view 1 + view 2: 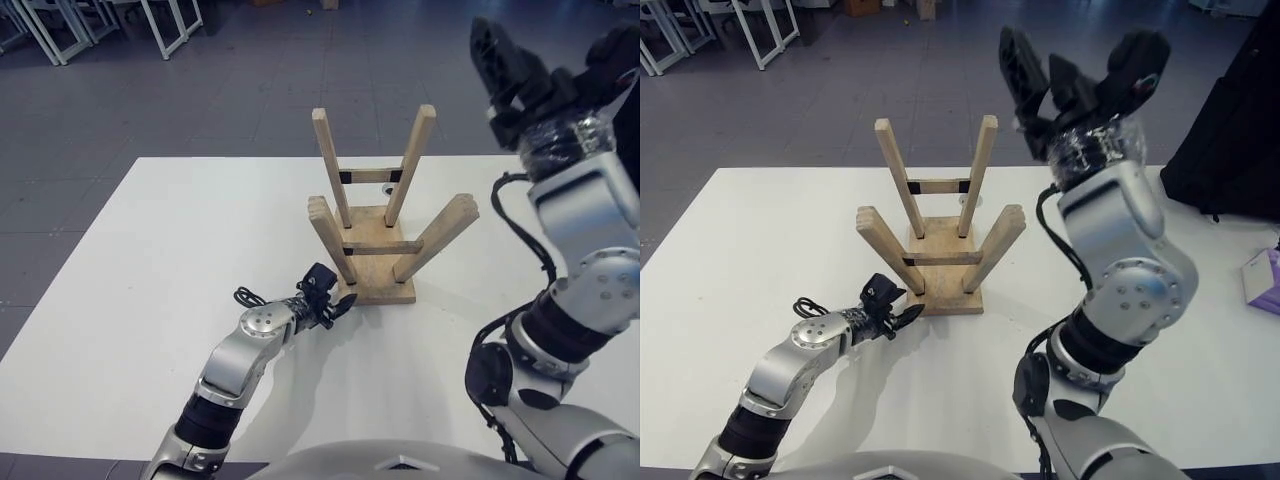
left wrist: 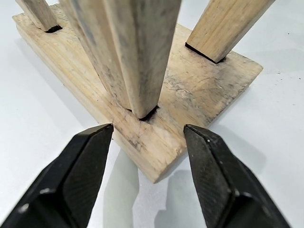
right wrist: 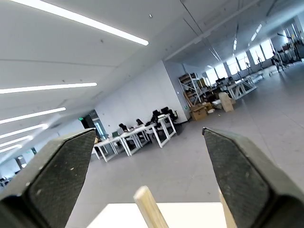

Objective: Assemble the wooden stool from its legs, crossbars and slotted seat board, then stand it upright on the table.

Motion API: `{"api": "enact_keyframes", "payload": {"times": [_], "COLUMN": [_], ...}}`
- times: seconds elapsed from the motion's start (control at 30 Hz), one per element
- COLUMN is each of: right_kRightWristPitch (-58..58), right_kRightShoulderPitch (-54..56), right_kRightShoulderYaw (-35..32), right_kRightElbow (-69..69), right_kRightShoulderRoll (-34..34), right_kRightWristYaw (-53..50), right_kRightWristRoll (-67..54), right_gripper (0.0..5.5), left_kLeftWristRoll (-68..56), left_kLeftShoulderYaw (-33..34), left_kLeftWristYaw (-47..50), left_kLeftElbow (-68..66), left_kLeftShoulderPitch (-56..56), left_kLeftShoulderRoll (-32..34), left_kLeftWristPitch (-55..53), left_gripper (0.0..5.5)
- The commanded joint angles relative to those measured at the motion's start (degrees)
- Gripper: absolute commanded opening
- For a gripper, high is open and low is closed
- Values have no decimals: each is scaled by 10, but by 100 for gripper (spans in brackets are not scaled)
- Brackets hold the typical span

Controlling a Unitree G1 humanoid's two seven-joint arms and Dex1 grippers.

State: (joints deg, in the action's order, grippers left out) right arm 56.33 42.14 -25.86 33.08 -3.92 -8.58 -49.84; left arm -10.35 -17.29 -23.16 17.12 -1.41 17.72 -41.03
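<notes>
Stool point(image 1: 375, 215): it sits upside down near the middle of the table point(image 1: 150, 260).
Seat board point(image 1: 385, 290): flat on the table, slots facing up.
Legs point(image 1: 333, 165): all 4 stand in their slots and splay upward.
Crossbars point(image 1: 370, 176): 2 that I can see, each bridging a pair of legs; I cannot tell whether there are more behind.
Left pincer point(image 2: 148, 127): half open and holding nothing. It is low over the table, just off the corner of the seat board nearest me, 1 finger to each side of that corner and neither touching the wood.
Right pincer point(image 1: 1077, 72): wide and empty, raised high to the right of the stool, well apart from it.
Step in hand: I judge assembly done, with the turn-over left to do.
Next move: close my left pincer on the board's edge or the nearest leg, bring my right down to a far leg, then tip the stool over so its 4 feet land on the table.
Risk: a loose leg may slip from its slot as the stool tips.
</notes>
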Motion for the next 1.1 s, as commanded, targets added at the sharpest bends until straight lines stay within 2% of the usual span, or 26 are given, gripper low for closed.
{"api": "enact_keyframes", "payload": {"times": [0.03, 0.1, 0.17, 0.27, 0.37, 0.6, 0.77, 0.87, 0.93, 1.03, 1.1], "right_kRightWristPitch": [-52, -133, -204, -267, -281, -235, -212, -197, -188, -161, -148], "right_kRightShoulderPitch": [-32, -128, -204, -293, -325, -206, -189, -198, -212, -247, -249], "right_kRightShoulderYaw": [28, 119, 164, 204, 250, 382, 392, 373, 359, 378, 391], "right_kRightElbow": [-59, -109, -141, -162, -140, -24, -14, -15, -14, 10, 23], "right_kRightShoulderRoll": [-119, -223, -267, -274, -263, -191, -181, -189, -215, -297, -303], "right_kRightWristYaw": [64, 145, 193, 231, 258, 327, 336, 339, 354, 423, 435], "right_kRightWristRoll": [82, 204, 278, 331, 353, 319, 317, 312, 313, 311, 308], "right_gripper": [411, 411, 411, 411, 411, 411, 411, 411, 411, 411, 411], "left_kLeftWristRoll": [1, -7, -7, -14, -15, 0, -25, -25, -47, -118, -151], "left_kLeftShoulderYaw": [7, 29, 57, 92, 118, 197, 302, 313, 309, 347, 367], "left_kLeftWristYaw": [9, 3, 5, -6, -17, -2, -3, -14, -31, -45, -46], "left_kLeftElbow": [5, 39, 59, 80, 71, 15, -30, -24, 4, 43, 55], "left_kLeftShoulderPitch": [43, 50, 44, 37, 53, 82, 50, 53, 66, 67, 58], "left_kLeftShoulderRoll": [11, 22, 29, 55, 80, 108, 131, 150, 142, 109, 101], "left_kLeftWristPitch": [-38, -36, -20, -37, -42, -8, 5, 1, -1, -10, -16], "left_gripper": [274, 274, 274, 274, 274, 274, 274, 274, 274, 274, 274]}}
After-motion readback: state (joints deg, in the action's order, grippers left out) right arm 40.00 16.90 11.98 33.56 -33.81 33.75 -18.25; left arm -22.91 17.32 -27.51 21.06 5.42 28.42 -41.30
